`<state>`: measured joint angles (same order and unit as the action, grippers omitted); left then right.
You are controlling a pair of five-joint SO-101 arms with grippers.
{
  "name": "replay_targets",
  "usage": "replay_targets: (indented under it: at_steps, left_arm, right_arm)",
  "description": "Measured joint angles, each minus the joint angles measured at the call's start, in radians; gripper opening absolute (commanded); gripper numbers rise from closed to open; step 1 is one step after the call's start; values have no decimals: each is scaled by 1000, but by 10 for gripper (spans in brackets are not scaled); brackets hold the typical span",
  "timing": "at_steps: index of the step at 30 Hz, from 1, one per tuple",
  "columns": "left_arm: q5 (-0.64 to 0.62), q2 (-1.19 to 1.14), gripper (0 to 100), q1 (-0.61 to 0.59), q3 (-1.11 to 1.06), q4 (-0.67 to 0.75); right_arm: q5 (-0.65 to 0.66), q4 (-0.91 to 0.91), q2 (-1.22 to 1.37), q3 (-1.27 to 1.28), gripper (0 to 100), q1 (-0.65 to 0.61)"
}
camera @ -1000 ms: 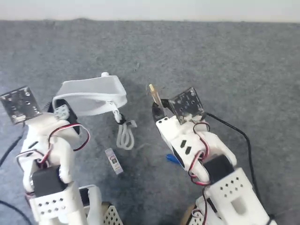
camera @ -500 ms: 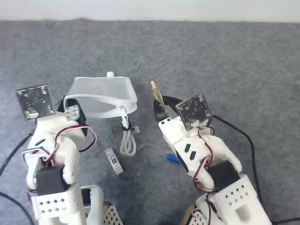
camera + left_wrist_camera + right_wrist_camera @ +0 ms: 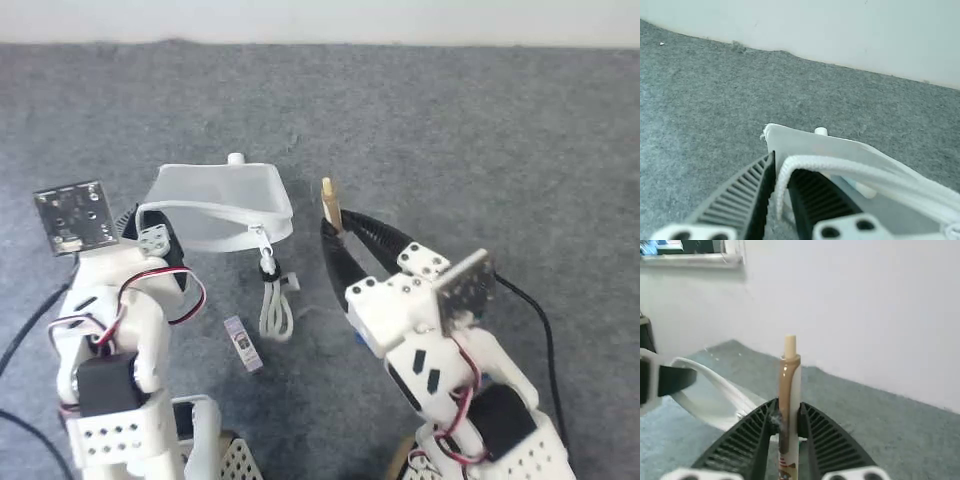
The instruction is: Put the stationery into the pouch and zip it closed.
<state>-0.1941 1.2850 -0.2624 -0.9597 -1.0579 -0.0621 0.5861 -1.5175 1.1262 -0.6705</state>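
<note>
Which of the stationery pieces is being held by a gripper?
The tan pen, clamped in the right gripper; the small white piece lies loose on the grey mat near the pouch.

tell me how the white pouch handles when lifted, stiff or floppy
Probably floppy: the pouch sags where the left tool pinches its rim. Likely light, since that one pinch seems to hold its mouth up. Its cord trails limp and might snag.

White left arm (image 3: pixel 108 325), right arm (image 3: pixel 420 335); black ribbed fingers (image 3: pixel 747 432); red wires (image 3: pixel 188 292).
</note>
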Motion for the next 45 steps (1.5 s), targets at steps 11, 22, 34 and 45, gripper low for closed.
replay_targets:
  at_steps: [11, 22, 34, 45]
  left_arm:
    - [0, 0, 11, 3, 0, 0]
    - [0, 0, 11, 6, 0, 0]
    - [0, 0, 11, 6, 0, 0]
    - [0, 0, 11, 6, 0, 0]
  right_arm:
    - [-6, 0, -163, 0, 6, -12]
    - [-6, -187, -216, 55, 6, -141]
    - [-6, -509, -126, 86, 6, -143]
    - [-6, -692, 103, 40, 6, -238]
